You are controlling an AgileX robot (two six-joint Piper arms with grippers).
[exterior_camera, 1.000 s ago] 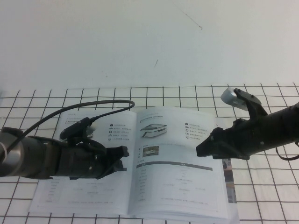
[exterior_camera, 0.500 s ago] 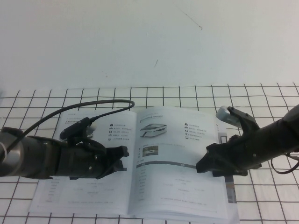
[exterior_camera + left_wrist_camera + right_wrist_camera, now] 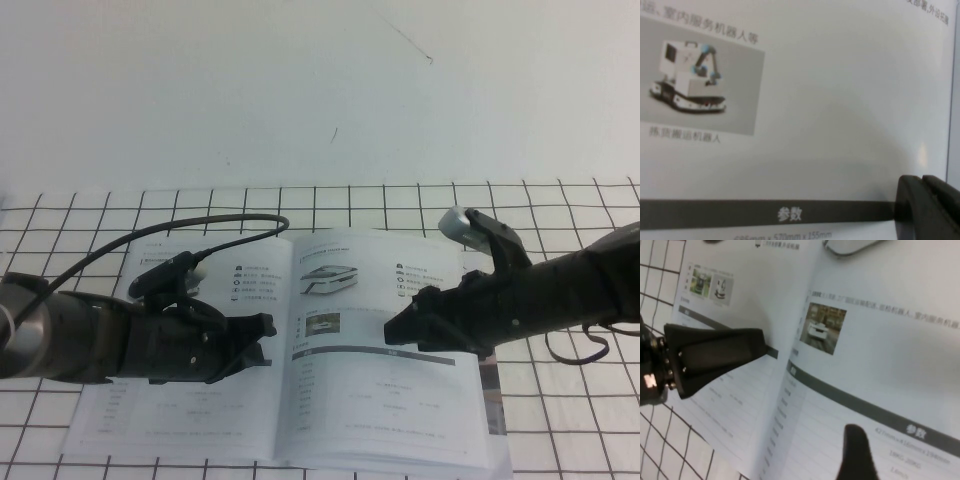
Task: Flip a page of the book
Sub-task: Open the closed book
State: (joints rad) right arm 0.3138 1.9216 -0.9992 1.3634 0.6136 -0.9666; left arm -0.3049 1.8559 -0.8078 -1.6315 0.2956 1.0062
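The book (image 3: 250,420) lies open and flat on the gridded table. The page (image 3: 380,410), its right-hand sheet, shows a flat white robot (image 3: 326,280) and a grey bar. It also shows in the right wrist view (image 3: 880,355). My left gripper (image 3: 262,335) is shut and rests on the left-hand sheet near the spine. Its fingers (image 3: 927,205) touch a grey bar (image 3: 765,212), and it also shows in the right wrist view (image 3: 740,347). My right gripper (image 3: 395,328) hovers low over the middle of the page. Only its dark tip (image 3: 855,450) shows in the right wrist view.
The black-lined grid mat (image 3: 560,210) covers the table, with a plain white wall behind. The left arm's cable (image 3: 220,225) arcs over the book's top left. A dark strip of a lower sheet (image 3: 488,395) peeks out at the book's right edge.
My right gripper has moved left, from the page's right edge toward the spine. The left arm and the book have not moved.
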